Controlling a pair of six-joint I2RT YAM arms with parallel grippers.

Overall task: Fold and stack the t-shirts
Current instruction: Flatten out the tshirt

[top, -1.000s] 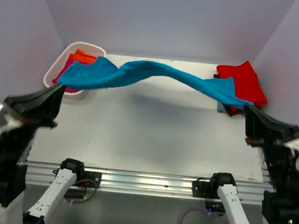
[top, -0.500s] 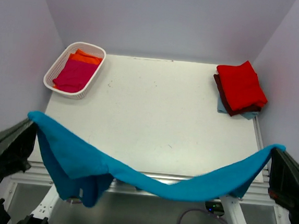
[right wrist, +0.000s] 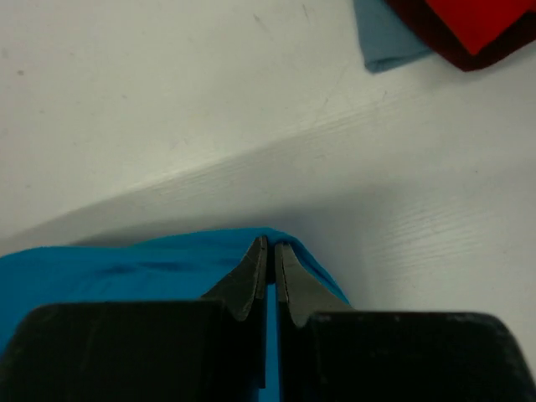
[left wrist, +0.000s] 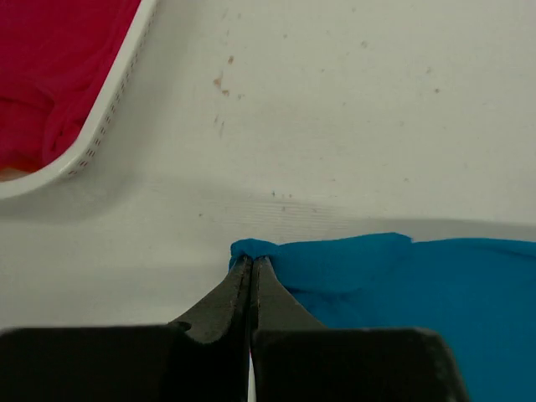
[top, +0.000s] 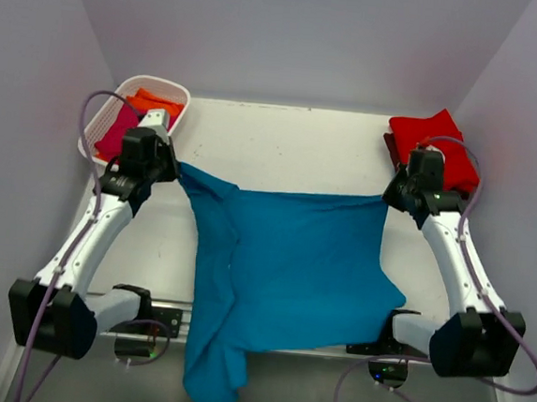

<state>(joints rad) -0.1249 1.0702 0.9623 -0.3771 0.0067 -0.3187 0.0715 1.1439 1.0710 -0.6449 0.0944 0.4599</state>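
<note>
The teal shirt [top: 292, 259] is held spread across the frame's centre, its lower left part hanging over the near edge of the table [top: 283, 146]. The left gripper [top: 172, 166] and the right gripper [top: 388, 196], jaws pinched tight, each clamp one far corner. A folded red shirt [top: 433, 145] tops the upper-right stack.

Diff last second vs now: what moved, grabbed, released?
The teal t-shirt, stretched in the air a second ago, swung toward the near edge and is now held spread above the table, its near end hanging over. The left gripper and right gripper stay shut on its far corners. The basket and folded stack are unchanged.
</note>
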